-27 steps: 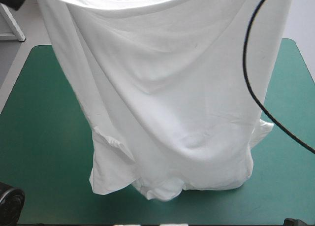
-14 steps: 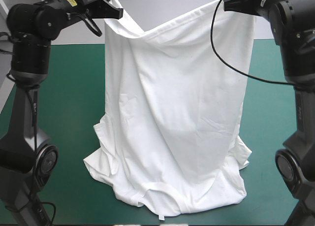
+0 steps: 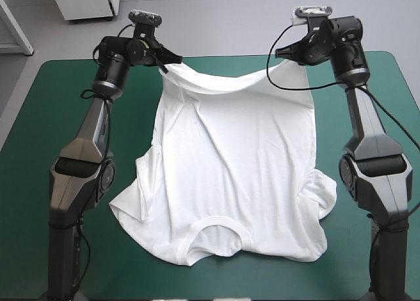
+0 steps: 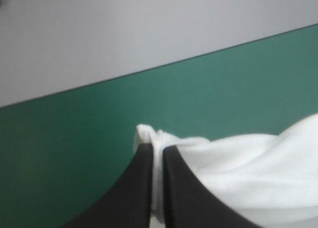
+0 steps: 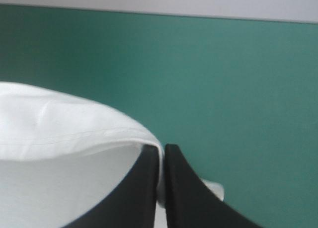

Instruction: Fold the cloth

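Both hands are up near the far edge, each clamped on a hem corner of the white T-shirt (image 3: 236, 163). The left hand (image 3: 164, 63) pinches a bunched tip of cloth between its black fingers (image 4: 136, 190), and the right hand (image 3: 284, 54) nips a smooth hemmed edge. Held well apart like this, they spread the hem wide so the body drapes open, I'd say for laying it out flat before folding. The collar (image 3: 216, 225) end rests on the teal-green tabletop (image 3: 59, 117) near the near edge, with the sleeves rumpled on either side. No print, label or writing shows anywhere.
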`<control>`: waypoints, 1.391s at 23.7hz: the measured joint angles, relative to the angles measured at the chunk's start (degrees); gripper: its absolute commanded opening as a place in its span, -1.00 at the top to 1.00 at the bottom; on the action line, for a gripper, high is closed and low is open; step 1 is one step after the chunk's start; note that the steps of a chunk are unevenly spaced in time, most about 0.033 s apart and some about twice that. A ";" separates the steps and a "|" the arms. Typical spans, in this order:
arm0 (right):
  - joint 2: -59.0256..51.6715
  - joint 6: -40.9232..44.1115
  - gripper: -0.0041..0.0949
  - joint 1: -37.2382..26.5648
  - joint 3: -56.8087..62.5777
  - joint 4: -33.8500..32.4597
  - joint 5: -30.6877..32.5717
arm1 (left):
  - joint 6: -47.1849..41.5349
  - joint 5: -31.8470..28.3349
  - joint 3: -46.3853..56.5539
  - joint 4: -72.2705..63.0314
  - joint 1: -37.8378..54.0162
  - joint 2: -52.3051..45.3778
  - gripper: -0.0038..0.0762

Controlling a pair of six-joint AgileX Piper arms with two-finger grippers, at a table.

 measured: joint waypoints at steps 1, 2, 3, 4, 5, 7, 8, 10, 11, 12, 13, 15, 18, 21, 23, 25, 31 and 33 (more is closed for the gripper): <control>1.59 0.00 0.96 -0.05 0.00 0.28 0.07 | -0.39 -0.53 0.00 0.00 0.04 1.56 0.93; 3.09 0.00 0.96 -0.05 0.00 0.75 0.10 | -0.62 -1.07 0.00 0.00 0.04 2.96 0.93; 4.47 0.00 0.96 -0.05 0.00 0.75 0.14 | -0.77 -1.49 0.00 0.00 0.04 3.99 0.93; 5.50 -0.05 0.96 -0.05 0.00 0.75 0.09 | -0.93 -1.83 0.00 0.00 0.04 4.99 0.93; 6.94 -0.06 0.96 -0.05 0.00 0.75 -0.15 | -0.98 -2.36 0.00 0.00 0.04 6.40 0.93; 8.83 -0.11 0.95 -0.05 0.00 0.75 -0.72 | -0.98 -3.60 0.00 0.11 0.04 8.28 0.93; 9.71 -0.18 0.94 -0.05 0.00 0.75 -1.07 | -0.98 -4.48 0.00 0.23 0.04 9.18 0.92; 10.96 -0.17 0.86 -0.05 0.06 0.75 -1.60 | -1.04 -5.67 0.02 0.81 0.04 10.48 0.90; 11.43 -0.21 0.79 -0.05 0.11 0.75 -1.81 | -1.04 -6.22 0.02 1.26 0.04 10.88 0.86; 11.67 -0.28 0.52 -0.17 0.11 0.75 -1.87 | -1.04 -6.76 0.02 1.50 0.04 11.07 0.72; 11.85 -0.61 0.35 -0.44 0.16 1.75 -2.01 | -1.04 -7.84 0.02 1.87 0.04 11.20 0.65; 11.89 -1.64 -0.18 -1.33 0.16 3.44 -1.11 | -1.04 -8.17 0.02 1.86 0.04 11.13 0.23; 11.89 -2.07 -0.46 -2.94 0.11 4.55 1.35 | -1.15 -5.52 0.02 1.59 0.04 10.09 -0.49; 10.12 -2.54 -0.23 -4.18 0.11 5.17 1.91 | -0.67 -0.94 0.02 1.77 0.04 6.24 -0.48; 7.43 -3.15 -0.16 -4.18 0.04 6.55 1.95 | 0.92 1.30 0.02 1.83 0.04 2.76 -0.38; 4.37 -3.96 -0.16 -4.18 -0.03 7.97 1.95 | 2.32 5.38 -0.04 1.94 0.04 -0.57 -0.24; -5.73 -4.44 -0.06 -4.18 8.07 10.63 1.95 | 4.23 17.48 -0.04 -1.15 0.11 -8.14 -0.06; -9.33 -5.00 -0.01 -4.18 15.12 12.86 1.95 | 5.15 18.49 -0.04 -3.46 0.11 -9.62 -0.06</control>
